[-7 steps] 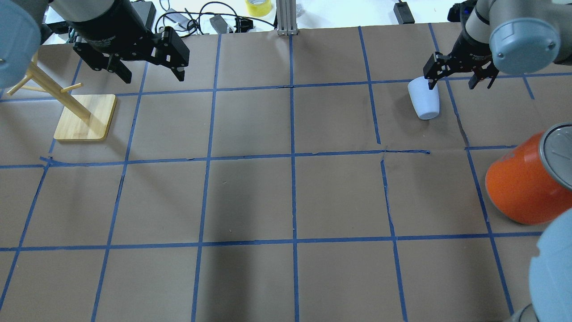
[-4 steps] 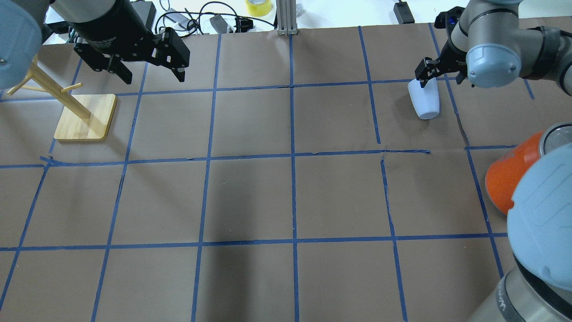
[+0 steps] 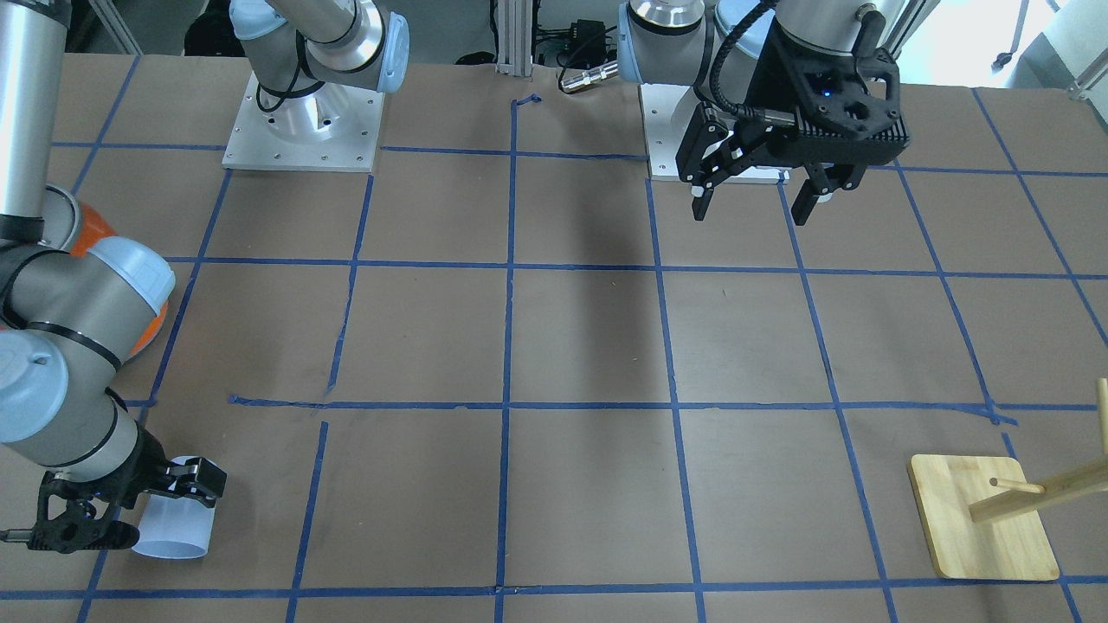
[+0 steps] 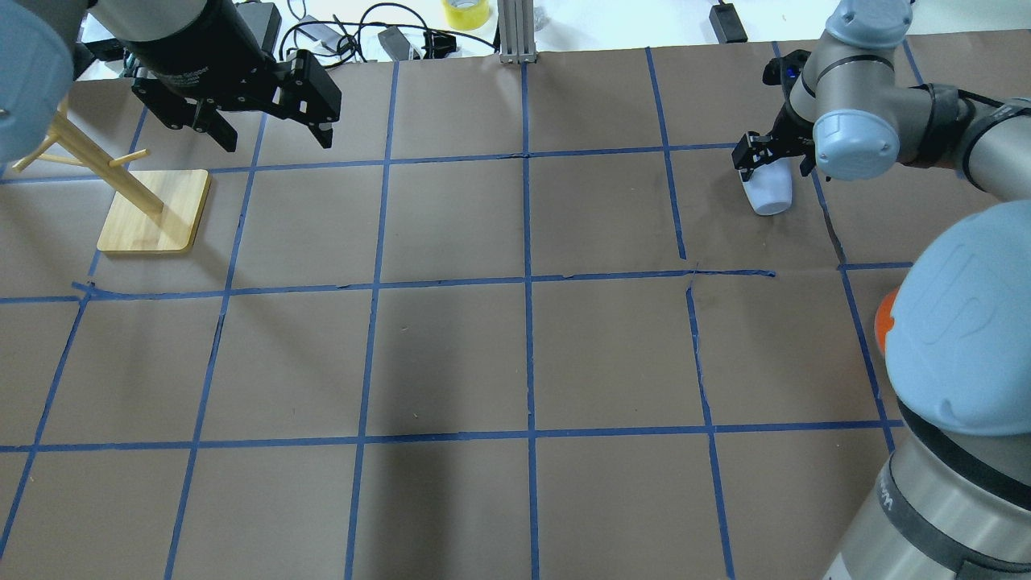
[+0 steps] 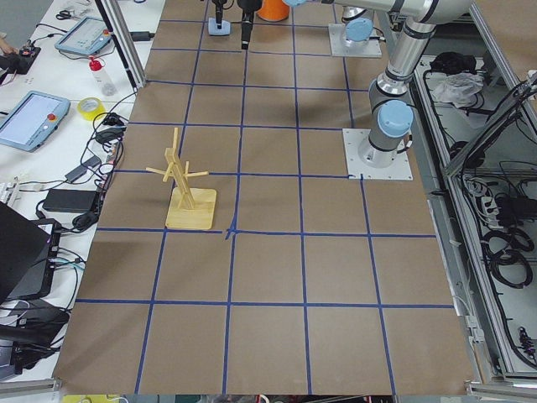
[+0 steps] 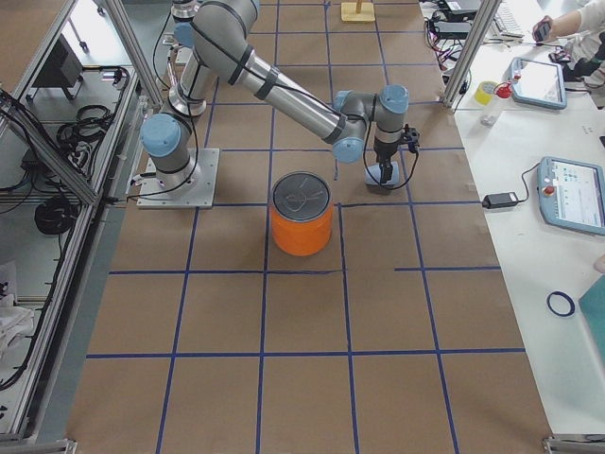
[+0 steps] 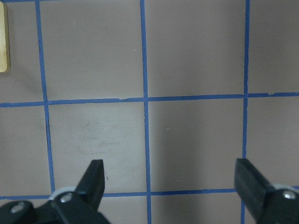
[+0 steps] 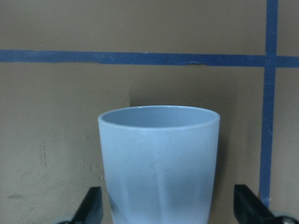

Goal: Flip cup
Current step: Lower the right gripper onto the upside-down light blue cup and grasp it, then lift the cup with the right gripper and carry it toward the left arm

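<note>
Two arms work over the brown-papered tabletop [image 4: 451,354], which carries a blue tape grid. The right gripper [image 8: 168,198] points straight down at the cup [image 4: 771,197], fingers spread wide, one on each side of the cup's narrow end. The wrist view shows a clear gap on one side and a much thinner one on the other, so nothing is grasped. The cup is pale blue-white and lies on its side on the paper, rim toward the operators' long edge, base toward the robot's edge. It is close to the operators' edge, in the half of the table toward the robot's right end, well short of that corner. The left gripper [image 4: 275,138] hangs above the table, likewise spread wide and holding nothing. Its wrist camera looks down on bare paper and tape, with a sliver of a wooden base at the side of that view. The wooden peg stand [image 4: 155,216] stands upright near the operators' edge toward the left end, beside the left gripper as seen from overhead. The orange can [image 6: 302,236], silver lid up, stands near the cup but apart from it, further in from the operators' edge and nearer the right end. In the overhead view the right arm's elbow hides most of it.
</note>
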`<state>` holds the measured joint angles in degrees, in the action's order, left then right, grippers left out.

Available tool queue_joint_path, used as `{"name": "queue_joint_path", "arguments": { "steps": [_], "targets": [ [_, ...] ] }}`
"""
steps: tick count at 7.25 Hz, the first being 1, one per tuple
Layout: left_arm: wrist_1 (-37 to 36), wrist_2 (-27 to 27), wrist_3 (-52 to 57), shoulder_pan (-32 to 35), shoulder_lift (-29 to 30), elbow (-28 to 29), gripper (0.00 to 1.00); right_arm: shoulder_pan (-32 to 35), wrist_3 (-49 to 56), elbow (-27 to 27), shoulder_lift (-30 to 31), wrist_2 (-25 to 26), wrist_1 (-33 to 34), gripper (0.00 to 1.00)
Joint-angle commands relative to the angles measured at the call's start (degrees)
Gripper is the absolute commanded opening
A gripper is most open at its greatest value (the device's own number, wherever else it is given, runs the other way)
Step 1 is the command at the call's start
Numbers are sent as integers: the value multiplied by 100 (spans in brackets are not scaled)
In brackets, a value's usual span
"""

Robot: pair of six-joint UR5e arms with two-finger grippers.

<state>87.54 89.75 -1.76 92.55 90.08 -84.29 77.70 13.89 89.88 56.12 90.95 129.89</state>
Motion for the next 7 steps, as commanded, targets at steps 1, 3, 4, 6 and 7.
{"name": "queue_joint_path", "arguments": {
  "steps": [1, 3, 4, 6, 7],
  "targets": [
    [0, -2, 0, 0, 1, 0, 100, 0, 131, -67, -293, 2, 379, 100],
    [0, -2, 0, 9, -8, 0, 100, 0, 149, -85, -374, 2, 501, 100],
    [9, -2, 0, 9, -8, 0, 100, 9, 158, -76, -391, 11, 555, 94],
    [9, -2, 0, 9, 1, 0, 100, 9, 166, -85, -383, 2, 538, 33],
    [9, -2, 0, 9, 1, 0, 100, 9, 175, -94, -365, -7, 538, 32]
  ]
}}
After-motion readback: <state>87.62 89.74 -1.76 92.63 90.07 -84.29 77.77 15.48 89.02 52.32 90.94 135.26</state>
